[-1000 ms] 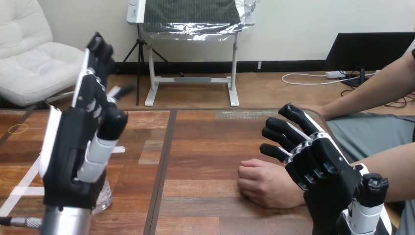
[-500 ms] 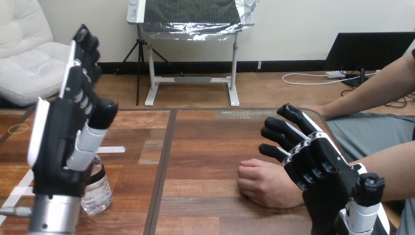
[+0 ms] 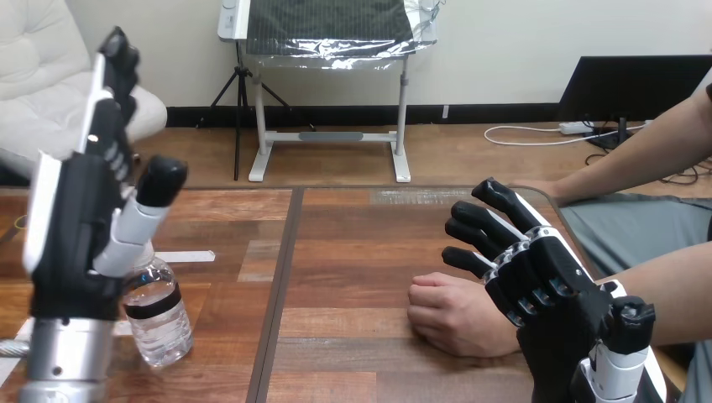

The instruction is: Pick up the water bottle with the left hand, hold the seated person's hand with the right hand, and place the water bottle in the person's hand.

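Note:
A clear water bottle with a dark band stands upright on the table at the lower left. My left hand is raised just left of it, fingers straight and pointing up, thumb out over the bottle's cap; it is open and not around the bottle. The person's hand rests as a loose fist on the table at the lower right. My right hand hovers beside and over its wrist side, open, fingers spread toward the upper left, not curled round it.
A dark seam runs front to back between the two wooden table boards. White tape strips lie on the left board. The person's other forearm rests at the table's far right edge.
My left hand has moved left, uncovering the water bottle that it hid before. My right hand and the person's hand have stayed nearly where they were.

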`<state>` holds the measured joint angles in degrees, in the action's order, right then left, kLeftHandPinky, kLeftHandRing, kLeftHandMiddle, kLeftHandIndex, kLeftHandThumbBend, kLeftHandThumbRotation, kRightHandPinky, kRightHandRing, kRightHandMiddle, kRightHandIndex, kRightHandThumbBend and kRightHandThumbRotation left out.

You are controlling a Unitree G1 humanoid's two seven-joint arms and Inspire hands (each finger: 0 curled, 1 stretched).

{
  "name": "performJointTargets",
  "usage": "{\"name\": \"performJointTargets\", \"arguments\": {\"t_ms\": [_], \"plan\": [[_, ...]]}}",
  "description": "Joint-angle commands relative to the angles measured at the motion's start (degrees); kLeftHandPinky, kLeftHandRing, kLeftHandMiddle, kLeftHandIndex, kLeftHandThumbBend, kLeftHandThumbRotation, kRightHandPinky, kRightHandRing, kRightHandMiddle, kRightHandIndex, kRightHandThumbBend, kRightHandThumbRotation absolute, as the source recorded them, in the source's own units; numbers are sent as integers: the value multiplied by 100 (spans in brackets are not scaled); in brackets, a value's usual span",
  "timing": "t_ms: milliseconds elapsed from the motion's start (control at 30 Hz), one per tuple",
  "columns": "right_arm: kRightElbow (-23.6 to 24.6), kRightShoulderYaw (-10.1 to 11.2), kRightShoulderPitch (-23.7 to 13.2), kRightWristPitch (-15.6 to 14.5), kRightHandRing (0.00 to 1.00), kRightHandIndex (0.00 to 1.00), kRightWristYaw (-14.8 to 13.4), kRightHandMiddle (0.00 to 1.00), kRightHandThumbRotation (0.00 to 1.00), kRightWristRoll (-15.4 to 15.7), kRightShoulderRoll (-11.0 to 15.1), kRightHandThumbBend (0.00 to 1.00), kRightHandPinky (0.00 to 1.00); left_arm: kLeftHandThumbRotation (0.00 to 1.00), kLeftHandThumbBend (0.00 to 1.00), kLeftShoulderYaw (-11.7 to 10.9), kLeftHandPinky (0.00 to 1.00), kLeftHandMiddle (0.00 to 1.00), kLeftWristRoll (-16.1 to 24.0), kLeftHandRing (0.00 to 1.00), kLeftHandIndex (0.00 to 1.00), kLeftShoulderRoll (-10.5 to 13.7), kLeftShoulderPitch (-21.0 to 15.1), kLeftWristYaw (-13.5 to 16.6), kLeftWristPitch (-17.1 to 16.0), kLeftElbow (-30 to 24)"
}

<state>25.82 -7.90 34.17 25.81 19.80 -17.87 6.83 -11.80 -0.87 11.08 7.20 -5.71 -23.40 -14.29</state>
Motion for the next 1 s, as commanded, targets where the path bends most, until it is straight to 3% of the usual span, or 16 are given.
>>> {"name": "performJointTargets", "arguments": {"t_ms": [0,133,533,967], "plan": [[48,24,-214,147,86,88,-14,85,100,16,-65,89,81,89,97,-146,100,100,224,100,99,167,-369,150,-24,162],[45,25,-200,163,86,88,-10,86,100,10,-66,89,81,89,98,-226,100,100,430,100,97,170,-378,321,210,174],[48,55,-155,175,87,89,-5,86,100,-32,-56,89,82,85,100,-340,100,100,568,100,96,241,-418,496,609,318],[28,57,-128,166,86,88,24,85,100,-132,-53,91,82,80,100,-489,100,100,777,100,95,413,-469,700,572,811]]}}
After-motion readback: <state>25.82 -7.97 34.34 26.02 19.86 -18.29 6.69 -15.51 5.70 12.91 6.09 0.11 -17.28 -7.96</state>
